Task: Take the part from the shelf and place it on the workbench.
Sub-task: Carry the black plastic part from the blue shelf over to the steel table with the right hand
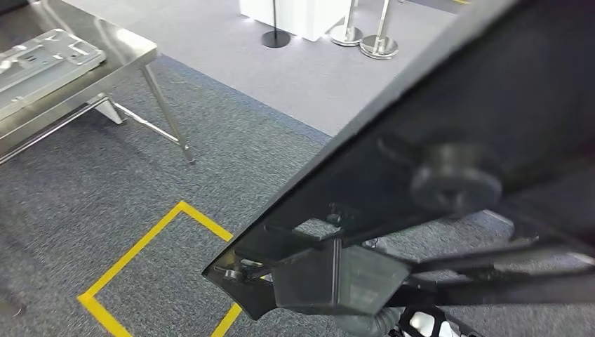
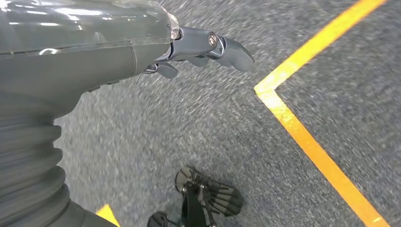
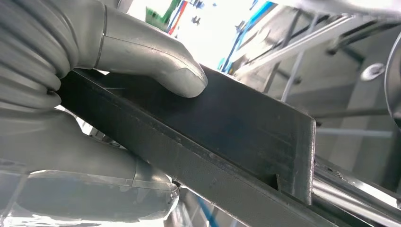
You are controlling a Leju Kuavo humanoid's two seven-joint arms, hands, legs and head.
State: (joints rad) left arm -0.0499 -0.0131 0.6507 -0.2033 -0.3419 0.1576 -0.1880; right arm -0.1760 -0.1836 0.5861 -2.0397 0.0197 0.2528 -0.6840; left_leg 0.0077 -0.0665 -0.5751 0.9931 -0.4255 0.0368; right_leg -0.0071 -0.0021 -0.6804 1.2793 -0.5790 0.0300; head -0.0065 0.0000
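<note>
Gripped between thumb and fingers (image 3: 156, 64) of the right hand (image 3: 71, 104), the black part (image 1: 449, 161) is off the shelf; left hand (image 2: 142, 47) holds nothing, fingers loosely apart; the steel surface (image 1: 130, 49) stands well apart, placing not yet done.

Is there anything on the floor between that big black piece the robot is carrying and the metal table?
Nothing visible but tape. The right hand grips the black part, and between it and the steel workbench lies open grey carpet with yellow floor tape. A pale metal piece already lies on the bench.
</note>
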